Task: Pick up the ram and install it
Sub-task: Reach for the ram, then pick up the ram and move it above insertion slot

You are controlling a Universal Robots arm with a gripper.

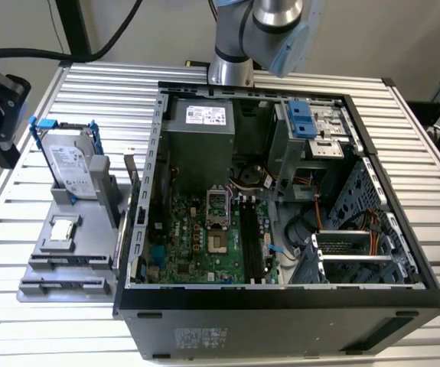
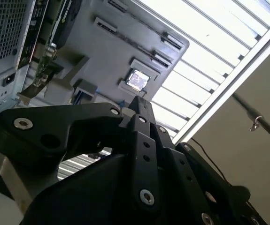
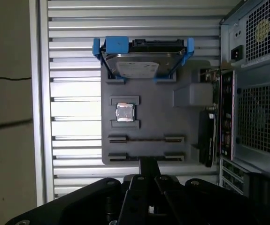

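Though the ram cannot be made out for certain, a thin dark strip runs between the end clips of a long holder on the grey tray, nearest the gripper, whose fingers are pressed together on nothing. Farther along the tray sit the square chip and the hard drive; the open computer case stands just beside it.
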